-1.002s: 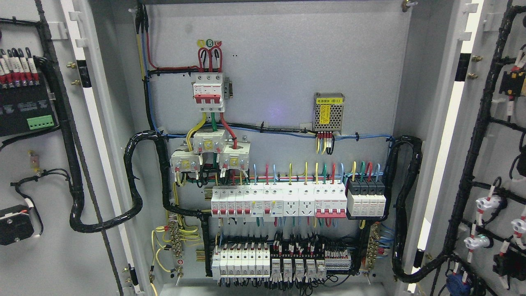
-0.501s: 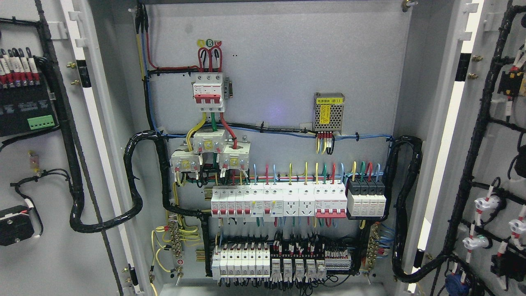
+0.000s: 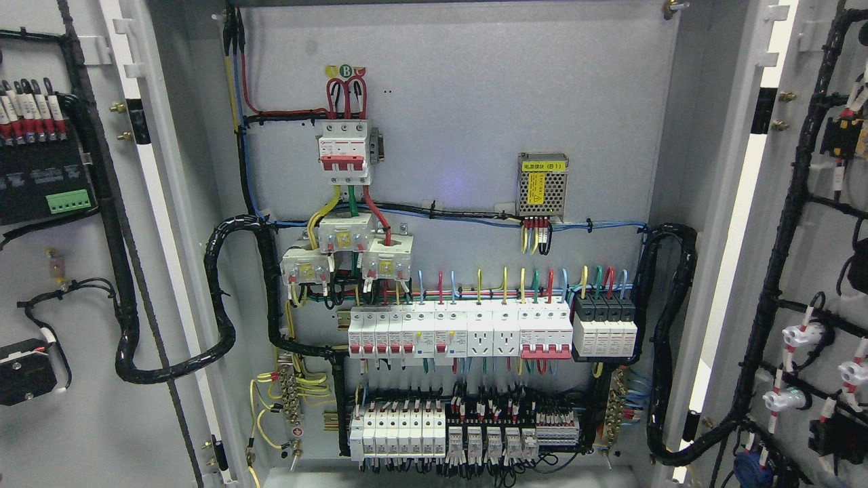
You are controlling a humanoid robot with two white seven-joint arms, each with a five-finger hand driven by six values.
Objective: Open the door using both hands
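Note:
An electrical cabinet stands wide open in the head view. Its left door (image 3: 81,407) is swung out to the left, its inner face carrying a black wire loom (image 3: 115,224) and a module with a green terminal block (image 3: 66,200). The right door (image 3: 814,81) is swung out to the right, with black looms and white lamp sockets (image 3: 803,335) on its inner face. Between them the grey back panel (image 3: 475,102) shows. Neither of my hands nor any arm appears in the frame.
On the back panel sit a red-and-white main breaker (image 3: 344,152), a mesh-cased power supply (image 3: 542,185), a row of white breakers (image 3: 461,333) and lower relays (image 3: 468,434). Thick black looms (image 3: 220,298) curve from the panel to each door.
Both doors have swung very slightly inward; parts on the left door drift right and parts on the right door drift left. The back panel is unchanged.

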